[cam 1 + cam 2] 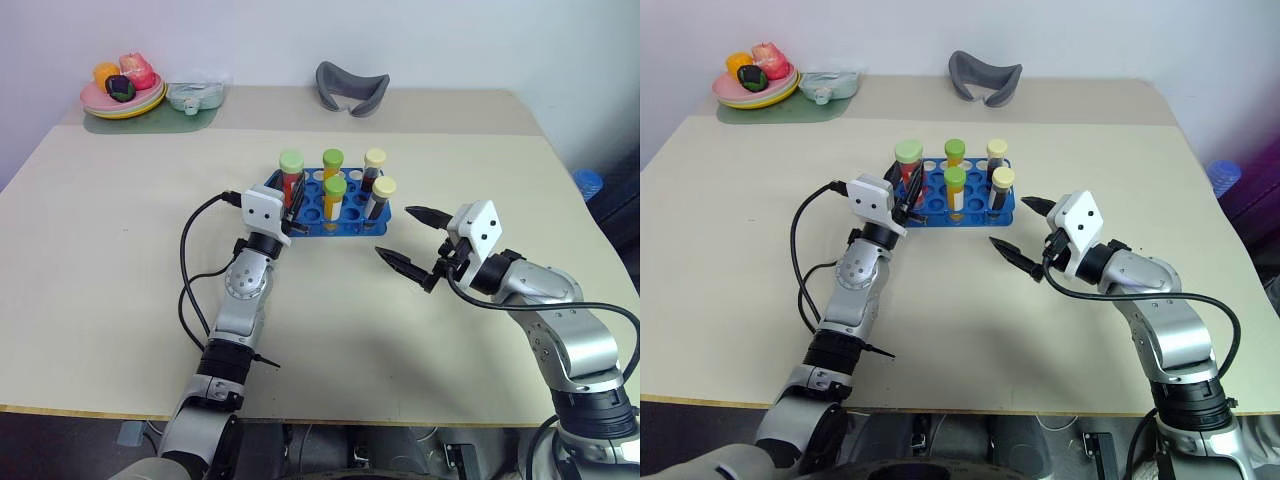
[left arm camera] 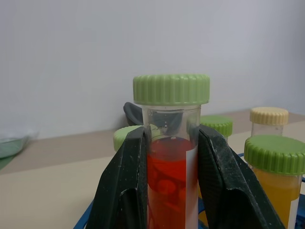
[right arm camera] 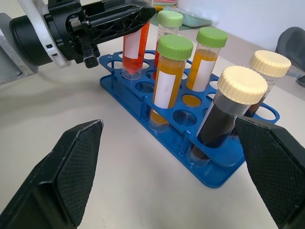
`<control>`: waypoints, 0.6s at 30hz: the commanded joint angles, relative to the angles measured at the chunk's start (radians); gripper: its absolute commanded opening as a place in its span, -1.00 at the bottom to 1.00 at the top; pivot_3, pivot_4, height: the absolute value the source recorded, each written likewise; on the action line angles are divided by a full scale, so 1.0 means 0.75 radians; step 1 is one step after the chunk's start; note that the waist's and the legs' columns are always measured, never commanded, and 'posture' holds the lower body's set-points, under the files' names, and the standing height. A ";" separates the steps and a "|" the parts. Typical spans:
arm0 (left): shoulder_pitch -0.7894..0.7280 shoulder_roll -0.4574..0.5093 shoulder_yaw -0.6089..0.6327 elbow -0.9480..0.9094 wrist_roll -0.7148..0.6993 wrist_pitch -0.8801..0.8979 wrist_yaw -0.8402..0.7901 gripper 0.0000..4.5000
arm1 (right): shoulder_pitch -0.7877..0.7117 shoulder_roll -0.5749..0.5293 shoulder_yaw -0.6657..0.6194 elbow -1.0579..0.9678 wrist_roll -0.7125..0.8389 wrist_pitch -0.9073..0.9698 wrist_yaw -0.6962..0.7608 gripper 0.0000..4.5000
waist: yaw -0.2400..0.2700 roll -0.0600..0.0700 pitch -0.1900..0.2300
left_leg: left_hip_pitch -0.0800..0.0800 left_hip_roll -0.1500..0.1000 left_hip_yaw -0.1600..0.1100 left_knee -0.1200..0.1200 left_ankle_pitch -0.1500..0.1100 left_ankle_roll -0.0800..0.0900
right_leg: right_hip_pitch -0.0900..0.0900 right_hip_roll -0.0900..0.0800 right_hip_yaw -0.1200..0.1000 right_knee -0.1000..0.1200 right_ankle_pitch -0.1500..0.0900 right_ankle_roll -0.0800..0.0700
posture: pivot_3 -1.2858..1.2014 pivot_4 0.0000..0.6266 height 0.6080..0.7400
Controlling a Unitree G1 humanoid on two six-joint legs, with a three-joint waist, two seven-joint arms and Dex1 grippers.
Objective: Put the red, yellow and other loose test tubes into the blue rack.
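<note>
Between the black fingers (image 2: 128,191) of the left gripper (image 2: 167,186): red tube (image 2: 167,186), clear plastic, red liquid, white label strip, light green ribbed cap. Blue rack (image 3: 143,102) under it, bright blue, plain. Just past that gripper's tips: two orange-yellow tubes (image 3: 167,81), green caps, white labels. Nearest the right gripper (image 1: 412,240): two dark brown tubes (image 3: 224,117) with pale yellow caps. Right gripper has black fingers, white housing, silver-grey arm. Table (image 1: 120,300) is beige. Well beyond both hands: grey curved object (image 1: 351,87), pink and yellow plates (image 1: 122,100) on a green mat, holding orange, pink and dark purple items.
</note>
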 commanded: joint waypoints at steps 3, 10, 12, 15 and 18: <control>0.027 -0.007 -0.009 -0.020 -0.013 0.023 -0.034 -0.63 | -0.002 -0.001 -0.019 -0.042 -0.001 -0.031 -0.001 1.00 | 0.000 0.000 0.000 | 0.000 0.000 0.000 0.000 0.000 0.000 | 0.000 0.000 0.000 0.000 0.000 0.000 | 0.03 -0.52 0.92; 0.039 -0.009 -0.013 -0.050 0.001 0.028 -0.037 -0.63 | 0.001 -0.003 -0.020 -0.047 0.000 -0.027 -0.001 1.00 | 0.000 0.000 0.000 | 0.000 0.000 0.000 0.000 0.000 0.000 | 0.000 0.000 0.000 0.000 0.000 0.000 | 0.03 -0.52 0.92; 0.044 -0.008 -0.013 -0.059 0.008 0.032 -0.032 -0.63 | 0.001 -0.004 -0.021 -0.047 0.000 -0.027 0.000 1.00 | 0.000 0.000 0.000 | 0.000 0.000 0.000 0.000 0.000 0.000 | 0.000 0.000 0.000 0.000 0.000 0.000 | 0.03 -0.52 0.92; 0.050 -0.003 -0.007 -0.062 0.025 0.037 -0.012 -0.63 | 0.002 -0.006 -0.020 -0.046 -0.001 -0.027 0.002 1.00 | 0.000 0.000 0.000 | 0.000 0.000 0.000 0.000 0.000 0.000 | 0.000 0.000 0.000 0.000 0.000 0.000 | 0.03 -0.52 0.92; 0.044 0.012 -0.002 -0.048 0.066 0.032 0.022 -0.63 | 0.001 -0.005 -0.019 -0.045 -0.001 -0.027 0.003 1.00 | 0.000 0.000 0.000 | 0.000 0.000 0.000 0.000 0.000 0.000 | 0.000 0.000 0.000 0.000 0.000 0.000 | 0.03 -0.52 0.92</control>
